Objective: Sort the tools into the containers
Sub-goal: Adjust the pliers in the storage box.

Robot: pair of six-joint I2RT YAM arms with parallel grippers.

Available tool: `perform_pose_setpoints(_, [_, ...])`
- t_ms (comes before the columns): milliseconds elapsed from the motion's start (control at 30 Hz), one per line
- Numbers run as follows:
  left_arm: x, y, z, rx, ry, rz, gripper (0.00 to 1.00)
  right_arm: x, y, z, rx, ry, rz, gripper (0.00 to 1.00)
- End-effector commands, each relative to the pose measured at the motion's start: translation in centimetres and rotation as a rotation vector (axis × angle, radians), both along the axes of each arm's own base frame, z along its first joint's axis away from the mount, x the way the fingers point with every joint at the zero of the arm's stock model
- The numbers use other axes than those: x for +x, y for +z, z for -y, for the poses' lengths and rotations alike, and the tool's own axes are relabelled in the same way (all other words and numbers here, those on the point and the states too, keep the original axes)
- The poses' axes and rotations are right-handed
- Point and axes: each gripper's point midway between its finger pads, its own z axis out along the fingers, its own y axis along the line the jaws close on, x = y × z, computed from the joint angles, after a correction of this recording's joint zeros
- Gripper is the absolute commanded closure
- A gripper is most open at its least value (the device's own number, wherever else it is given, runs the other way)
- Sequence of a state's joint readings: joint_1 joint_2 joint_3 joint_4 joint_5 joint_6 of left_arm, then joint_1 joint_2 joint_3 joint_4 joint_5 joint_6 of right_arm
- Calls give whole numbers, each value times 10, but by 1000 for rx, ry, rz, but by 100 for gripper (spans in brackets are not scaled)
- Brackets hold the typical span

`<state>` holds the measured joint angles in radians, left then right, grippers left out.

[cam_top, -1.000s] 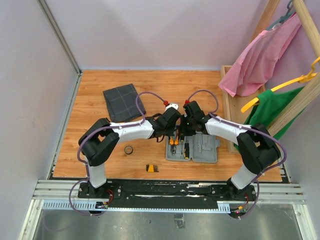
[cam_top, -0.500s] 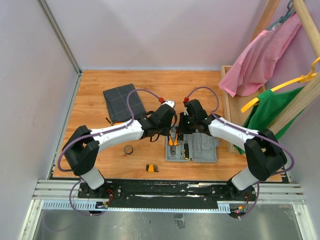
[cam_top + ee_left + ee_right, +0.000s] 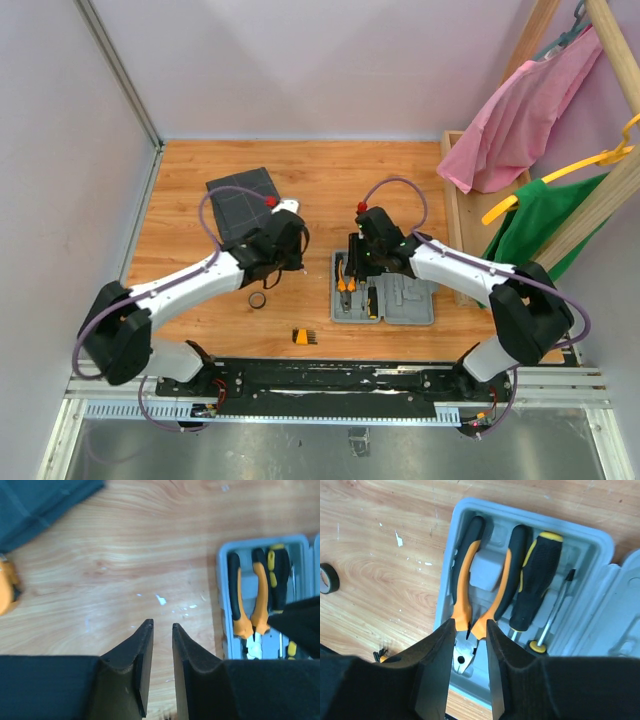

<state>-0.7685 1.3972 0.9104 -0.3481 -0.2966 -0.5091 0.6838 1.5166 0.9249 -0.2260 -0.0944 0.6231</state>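
Note:
The light-grey case (image 3: 410,300) lies open right of centre. Orange-and-black pliers (image 3: 465,590) and a black-and-yellow screwdriver (image 3: 532,585) rest in its left half, a thin screwdriver (image 3: 555,610) beside them. My right gripper (image 3: 470,622) hangs open just above the pliers' joint, one finger on each side. My left gripper (image 3: 162,625) is open over bare wood left of the case, nothing between its fingers. The dark grid pouch (image 3: 245,205) lies far left. The black tape ring (image 3: 257,299) and the orange bit holder (image 3: 302,336) lie on the wood. A round orange piece (image 3: 6,587) shows at the left.
A wooden rack (image 3: 460,200) with pink (image 3: 520,120) and green garments on hangers stands along the right edge. A wall panel bounds the left side. The metal base rail (image 3: 330,380) runs along the near edge.
My left arm has swung left, away from the case, to the wood by the tape ring. My right gripper has stayed over the case's left half. Both pairs of jaws have parted.

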Motion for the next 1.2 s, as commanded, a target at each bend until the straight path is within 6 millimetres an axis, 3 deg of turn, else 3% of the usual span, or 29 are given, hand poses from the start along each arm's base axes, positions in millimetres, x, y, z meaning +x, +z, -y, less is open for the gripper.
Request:
perform_pose_setpoints(0, [13, 34, -38, -95, 144, 97, 72, -3, -6, 0, -134, -41, 0, 67])
perform_pose_setpoints(133, [12, 45, -69, -105, 213, 136, 67, -4, -11, -2, -235, -43, 9, 66])
perform_pose_setpoints(267, [8, 48, -83, -96, 236, 144, 66, -5, -16, -9, -287, -22, 2, 63])
perform_pose_setpoints(567, [5, 48, -80, -118, 224, 139, 65, -6, -21, -8, -352, -28, 8, 54])
perform_pose_setpoints(933, [5, 46, -78, -126, 215, 131, 65, -6, -23, -17, -352, 1, 3, 54])
perform_pose_setpoints(1167, [5, 46, -77, -129, 214, 128, 65, -11, -37, -17, -370, 18, -35, 54])
